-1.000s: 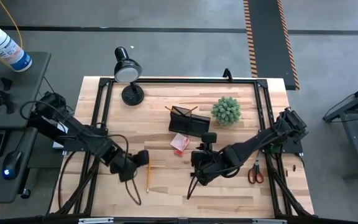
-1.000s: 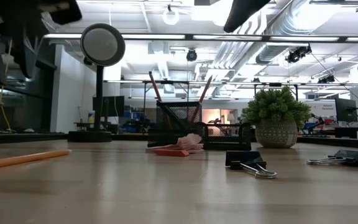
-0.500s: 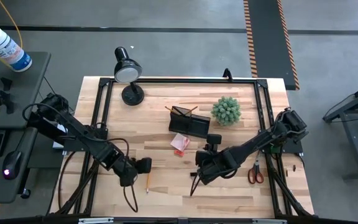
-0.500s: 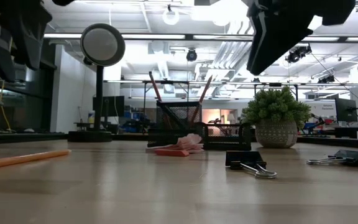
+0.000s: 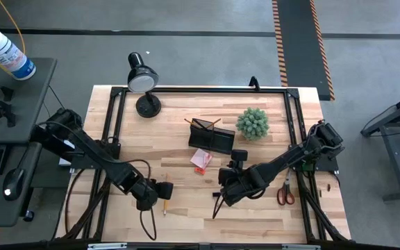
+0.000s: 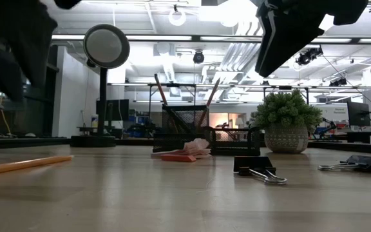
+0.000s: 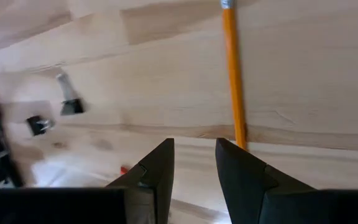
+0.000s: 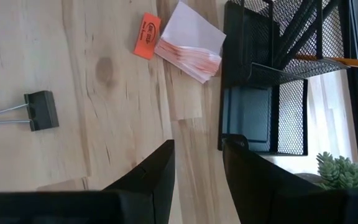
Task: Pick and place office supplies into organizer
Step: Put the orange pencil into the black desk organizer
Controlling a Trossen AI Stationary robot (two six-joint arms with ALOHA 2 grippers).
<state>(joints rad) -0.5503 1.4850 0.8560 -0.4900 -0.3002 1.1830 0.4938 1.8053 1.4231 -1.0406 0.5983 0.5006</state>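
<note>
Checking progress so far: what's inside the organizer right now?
Two pencils lean in the organizer's tall mesh section. Its low front tray looks empty in the right wrist view; the tall section's bottom is hidden.

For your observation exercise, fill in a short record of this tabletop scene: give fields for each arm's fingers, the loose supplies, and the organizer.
left gripper: fingers open, empty, beside the pencil
right gripper: fingers open, empty, near the organizer
organizer contents: pencils upright in the taller mesh section
sticky-note pad: on the table beside the organizer
binder clip: loose on the table
scissors: near the table's right edge
</note>
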